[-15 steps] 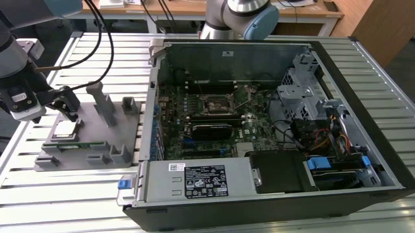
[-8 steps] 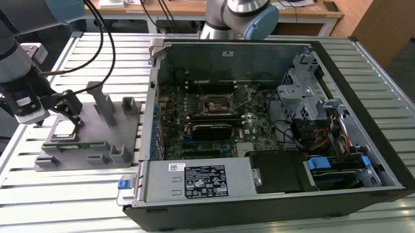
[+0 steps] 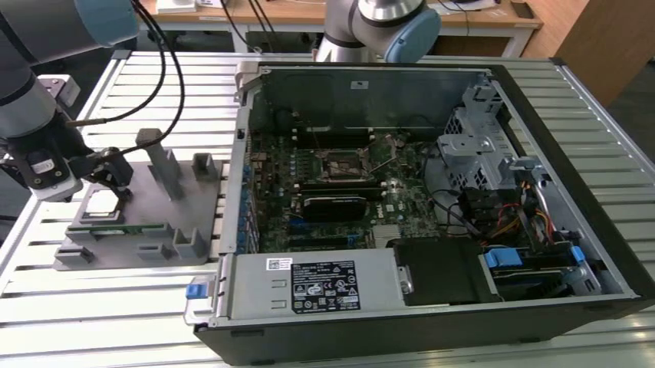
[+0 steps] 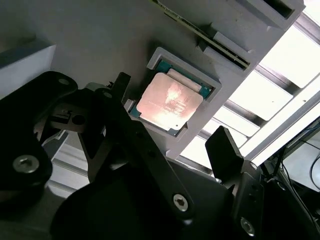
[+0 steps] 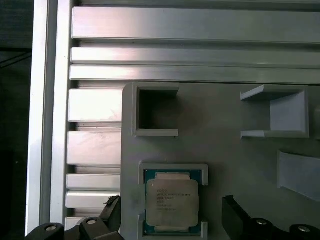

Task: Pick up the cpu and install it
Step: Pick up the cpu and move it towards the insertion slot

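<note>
the slatted aluminium counter (image 3: 123,322) carries everything. on it lies the big black computer case (image 3: 430,341), side panel off and open side up, which we judge is so the green board inside can be reached from above. to the exterior view's left of the case sits a pale grey moulded parts tray (image 5: 230,150), its walls and pockets shaped to keep each part in one known spot. the grey robot arm (image 3: 31,115) leans over that tray and holds its black two-fingered pincer (image 3: 110,182) low above it. in both wrist views the pincer stands wide apart, gripping nothing. a long narrow green memory stick (image 3: 118,228) lies slotted in the tray nearby. the cpu (image 5: 171,202), a small flat square chip with a pale silvery metal lid and a dark green rim, rests flat in its shallow square pocket, lid up, between the two fingers and apart from both; it is not yet lifted. as for writing, white printed stickers sit on the silver power supply box (image 3: 322,285), and the cpu lid bears several lines of dark print; we leave both unread.
</note>
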